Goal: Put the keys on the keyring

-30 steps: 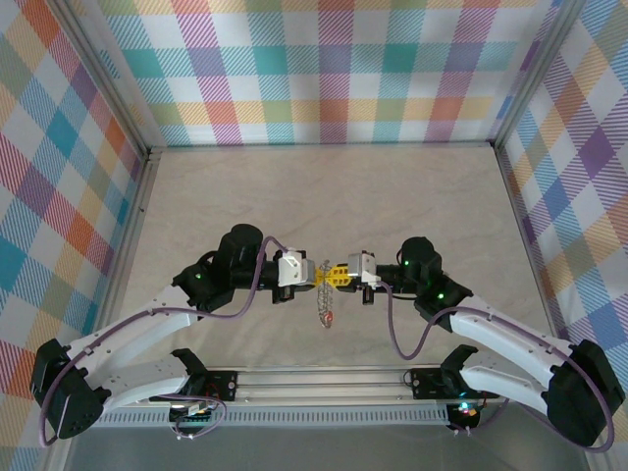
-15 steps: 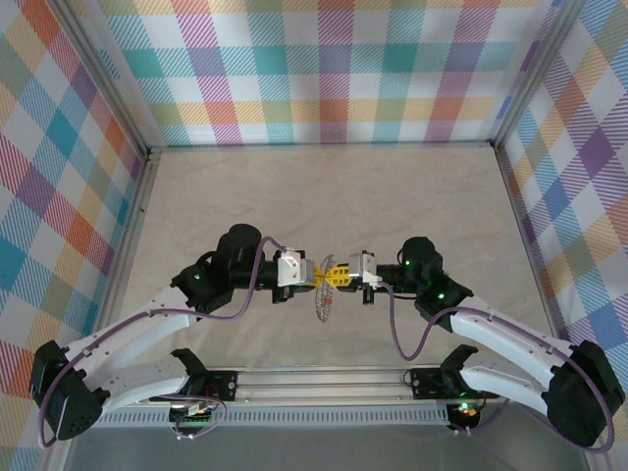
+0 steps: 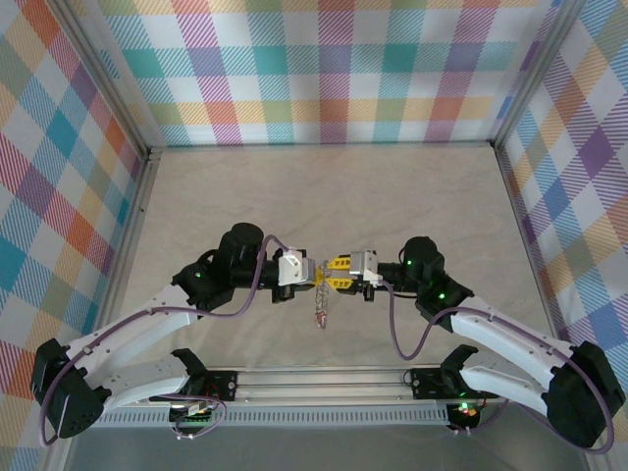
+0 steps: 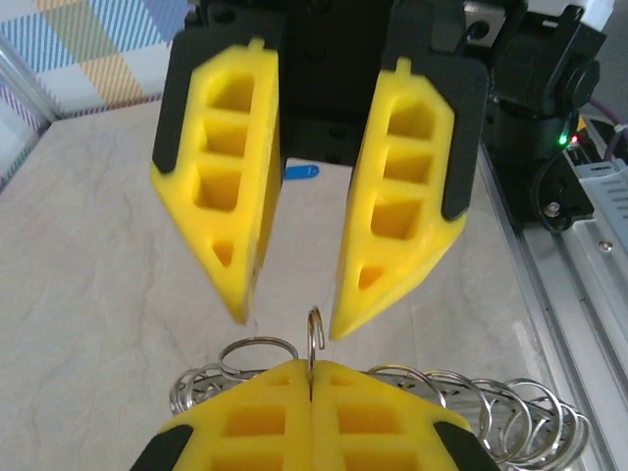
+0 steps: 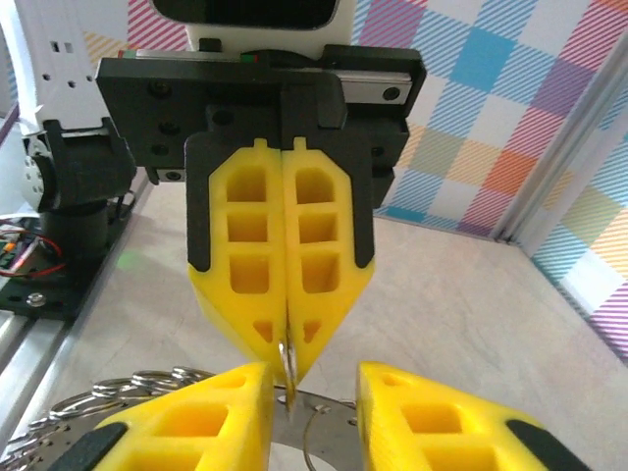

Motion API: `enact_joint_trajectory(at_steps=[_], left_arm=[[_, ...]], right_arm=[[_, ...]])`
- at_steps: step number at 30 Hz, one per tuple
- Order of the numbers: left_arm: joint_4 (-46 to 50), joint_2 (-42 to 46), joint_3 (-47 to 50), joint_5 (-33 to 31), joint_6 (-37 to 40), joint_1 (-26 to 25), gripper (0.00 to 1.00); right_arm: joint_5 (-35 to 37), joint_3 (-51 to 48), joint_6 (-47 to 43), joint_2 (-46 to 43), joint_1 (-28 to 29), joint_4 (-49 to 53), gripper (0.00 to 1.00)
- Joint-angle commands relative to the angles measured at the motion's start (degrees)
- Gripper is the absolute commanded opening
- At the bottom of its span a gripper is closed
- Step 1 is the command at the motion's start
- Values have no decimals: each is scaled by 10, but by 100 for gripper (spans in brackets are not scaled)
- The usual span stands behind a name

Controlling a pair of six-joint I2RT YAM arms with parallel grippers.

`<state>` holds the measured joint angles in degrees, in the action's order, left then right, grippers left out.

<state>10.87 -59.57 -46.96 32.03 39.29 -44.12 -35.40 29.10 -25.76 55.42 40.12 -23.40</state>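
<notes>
Keys [image 3: 322, 304] in a dangling silver-grey bunch at mid-table, hanging just below the meeting point of both arms, over the beige table [image 3: 392, 196]. Left gripper [image 3: 315, 275] reaching in from the left, level with the top of the bunch; right gripper [image 3: 333, 276] facing it from the right, tips just beside each other.

From the left wrist view: own yellow fingers [image 4: 285, 388] pressed flat together along the bottom edge, clamped on the keyring [image 4: 314, 336], a thin wire loop standing upright out of the seam. Behind those fingers, a row of overlapping silver loops [image 4: 471, 397] spreading out to both sides. Opposite, the right gripper with its two fingers apart, a moderate gap between the tips, the top of the wire loop just under that gap; cannot tell whether touching.

From the right wrist view: same meeting seen from the other side, left gripper closed tight, tips pointing down and toward the camera with a bit of wire nipped at the very point. Own two fingers spread to either side of it at the bottom, not closed on anything. More silver loops in a curved row at lower left, a flat piece of metal [image 5: 329, 404] low between the spread fingers.

Plaid walls [image 3: 324, 69] around the workspace, rail [image 3: 324, 378] along the near edge
</notes>
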Motion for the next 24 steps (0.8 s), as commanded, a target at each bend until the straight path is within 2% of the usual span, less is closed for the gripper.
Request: enact_joint_trajectory(at_steps=[1, 3, 6, 9, 11, 12, 14, 16, 19, 22, 23, 24], left_arm=[[33, -2, -37, -26, 11, -1, 0], [68, -9, -53, -34, 14, -2, 0], [102, -21, -71, -53, 21, -2, 0], [129, -37, -89, -70, 29, -1, 0], [152, -52, -101, -77, 35, -2, 0], [160, -60, -108, -78, 35, -1, 0], [157, -70, -109, -54, 24, 6, 0], [137, -73, -102, -39, 13, 9, 0], [142, -81, -107, -46, 9, 10, 0], [155, -84, -114, -62, 8, 9, 0], [156, -82, -114, -64, 8, 9, 0], [156, -82, -112, -63, 8, 9, 0]], right_arm=[[20, -22, 13, -22, -8, -16, 33], [45, -40, 28, -39, -10, -23, 37], [135, -62, 80, -75, -11, -20, 54], [322, -54, 157, -110, -11, 57, 73], [530, -35, 288, -116, -17, 140, 90], [565, -22, 332, -112, -33, 191, 93], [530, -5, 374, -97, -80, 248, 96], [525, 19, 466, -69, -132, 305, 95], [482, 72, 556, 1, -217, 415, 88], [437, 108, 604, 81, -302, 485, 83], [432, 122, 630, 109, -331, 510, 78], [419, 130, 638, 133, -353, 519, 69]])
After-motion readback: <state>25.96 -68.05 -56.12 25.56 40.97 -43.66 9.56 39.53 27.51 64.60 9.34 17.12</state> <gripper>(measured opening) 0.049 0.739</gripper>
